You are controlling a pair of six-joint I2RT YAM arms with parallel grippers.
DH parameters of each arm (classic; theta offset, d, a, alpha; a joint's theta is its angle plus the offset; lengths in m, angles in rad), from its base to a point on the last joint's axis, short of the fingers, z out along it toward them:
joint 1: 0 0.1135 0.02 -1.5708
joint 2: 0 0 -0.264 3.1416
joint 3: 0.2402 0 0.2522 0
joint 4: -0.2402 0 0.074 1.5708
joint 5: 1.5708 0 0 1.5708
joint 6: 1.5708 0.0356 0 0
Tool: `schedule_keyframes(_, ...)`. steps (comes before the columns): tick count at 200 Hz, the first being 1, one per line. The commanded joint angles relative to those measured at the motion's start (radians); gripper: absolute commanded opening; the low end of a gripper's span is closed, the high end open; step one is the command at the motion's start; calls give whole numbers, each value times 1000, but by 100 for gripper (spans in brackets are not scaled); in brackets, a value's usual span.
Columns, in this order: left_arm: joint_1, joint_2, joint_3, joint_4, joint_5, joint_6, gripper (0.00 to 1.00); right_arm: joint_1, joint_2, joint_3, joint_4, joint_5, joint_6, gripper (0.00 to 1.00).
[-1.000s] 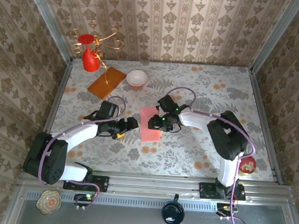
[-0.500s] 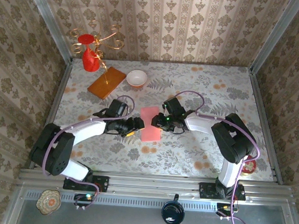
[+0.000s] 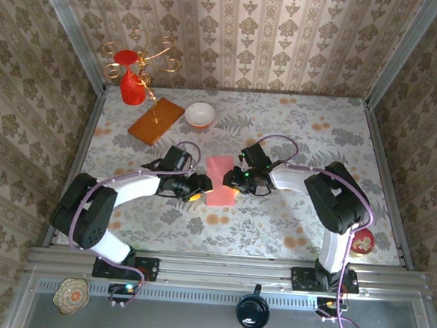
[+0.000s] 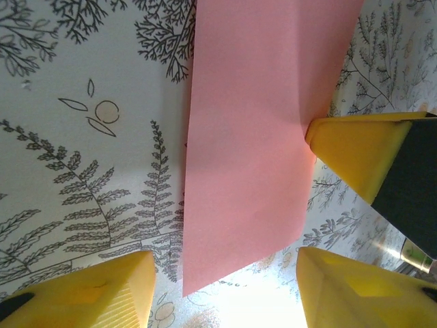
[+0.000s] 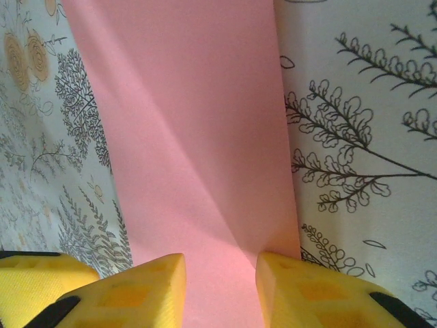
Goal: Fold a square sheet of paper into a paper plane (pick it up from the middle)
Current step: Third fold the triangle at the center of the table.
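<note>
Left gripper (image 3: 200, 186) has reached the square sheet of paper (image 3: 219, 179), midway between the worktop (image 3: 303, 140) side edges, facing right gripper (image 3: 236, 184); both jaws parted, empty.

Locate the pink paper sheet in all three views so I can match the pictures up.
Top external: the pink paper lies near the table's centre, between the left gripper and the right gripper.
Left wrist: a band from top centre down to the lower middle.
Right wrist: a wide strip down the middle, top edge to bottom edge.
Shared landmark: the fern-print tablecloth on both sides of the paper.
</note>
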Motion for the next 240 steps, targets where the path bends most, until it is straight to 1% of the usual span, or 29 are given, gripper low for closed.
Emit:
schedule_keyframes(1, -7, 29, 24, -30, 22, 12, 57, -7, 40, -3, -53, 2, -18, 36)
schedule_keyframes(12, -7, 45, 33, -30, 33, 22, 55, -9, 42, -6, -51, -5, -20, 36)
schedule_keyframes(32, -7, 73, 48, -21, 66, 26, 50, -12, 42, -7, -57, -8, -21, 36)
schedule_keyframes(60, -7, 96, 45, -5, 84, 23, 44, -20, 35, -14, -60, -11, -22, 36)
schedule_keyframes(123, 2, 163, 83, 1, 129, 52, 43, -31, 36, -20, -64, -18, -22, 35)
schedule_keyframes(140, 17, 172, 81, 40, 147, 41, 43, -32, 36, -24, -59, -19, -22, 35)
schedule_keyframes(144, 21, 172, 81, 50, 178, 38, 43, -34, 36, -25, -57, -19, -22, 35)
schedule_keyframes(166, 39, 169, 82, 96, 212, 27, 43, -37, 31, -32, -50, -20, -22, 35)
schedule_keyframes(196, 60, 170, 86, 166, 258, 0, 40, -41, 28, -39, -39, -26, -19, 35)
schedule_keyframes(240, 80, 200, 135, 85, 239, 40, 36, -45, 27, -49, -22, -34, -16, 35)
